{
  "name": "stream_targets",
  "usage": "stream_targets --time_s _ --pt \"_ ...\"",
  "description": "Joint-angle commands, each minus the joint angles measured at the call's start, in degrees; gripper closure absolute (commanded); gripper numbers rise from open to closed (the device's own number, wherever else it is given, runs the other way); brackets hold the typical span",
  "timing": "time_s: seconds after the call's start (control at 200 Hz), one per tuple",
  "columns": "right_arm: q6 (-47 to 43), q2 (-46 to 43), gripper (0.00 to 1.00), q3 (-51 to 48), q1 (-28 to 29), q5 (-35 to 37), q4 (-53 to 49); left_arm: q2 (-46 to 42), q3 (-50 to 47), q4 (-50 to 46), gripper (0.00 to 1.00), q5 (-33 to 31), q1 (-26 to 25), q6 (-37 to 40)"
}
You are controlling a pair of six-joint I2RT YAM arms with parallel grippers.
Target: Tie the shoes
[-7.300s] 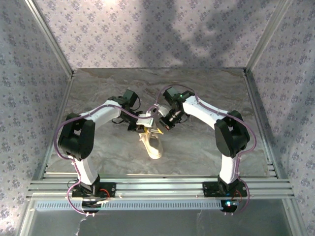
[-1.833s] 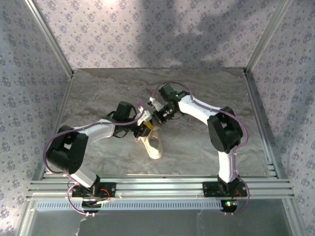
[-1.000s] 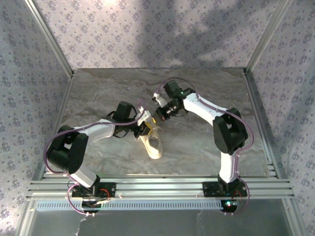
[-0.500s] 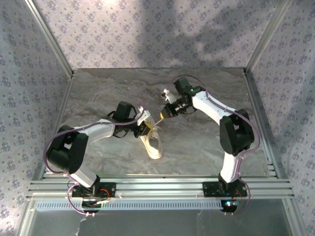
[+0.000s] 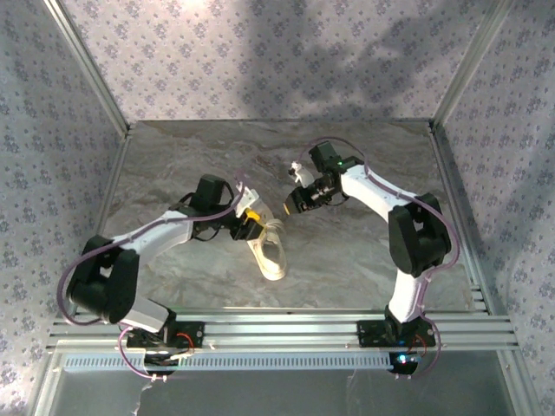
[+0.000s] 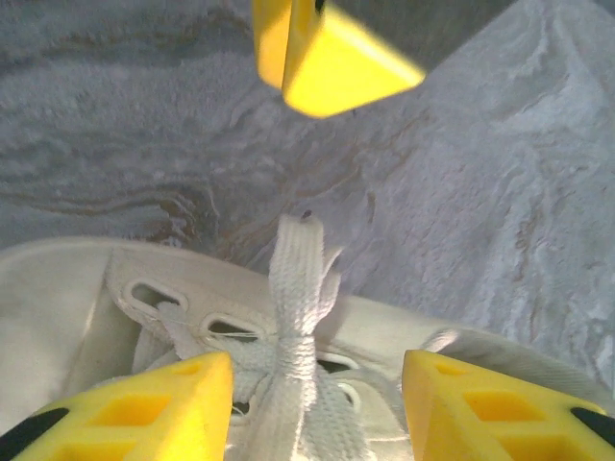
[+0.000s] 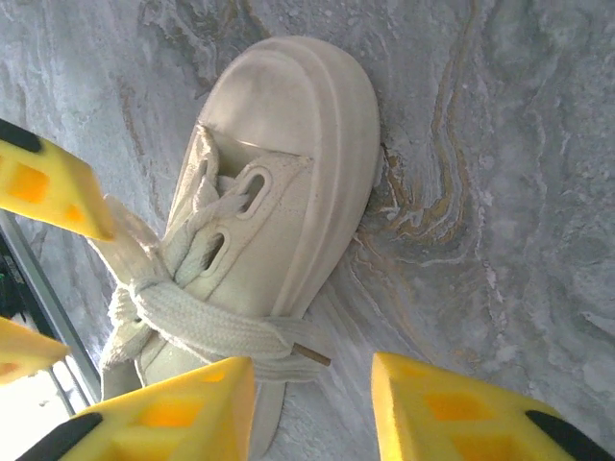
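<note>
As our left gripper hangs over the lacing, its yellow jaws stand well apart on either side of the knot and pinch nothing. Our right gripper is likewise spread, with a loose lace end lying just ahead of one finger, not held. Beneath the two tips lies the far end of the sneaker, which rests on its sole near the middle of the marbled grey table. Its long axis runs roughly far to near, tilted a little to the right, and the rounded toe points away from our bases. We see a cream-white upper, a pale smooth toe cap and sole, slotted eyelets, and flat white laces crossed into a knot
</note>
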Motion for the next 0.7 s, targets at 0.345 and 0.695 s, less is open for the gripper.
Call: stream_targets --time_s 0.345,0.695 --pt "-22.60 1.48 0.56 9.72 9.14 1.79 -10.42 -17.00 -14.79 3.99 0.57 -0.31 3.28 -14.09" --pt "-27.94 11.67 0.56 17.41 13.83 3.67 -15.44 -10.80 -18.56 13.54 0.58 -3.47 -1.07 -15.46"
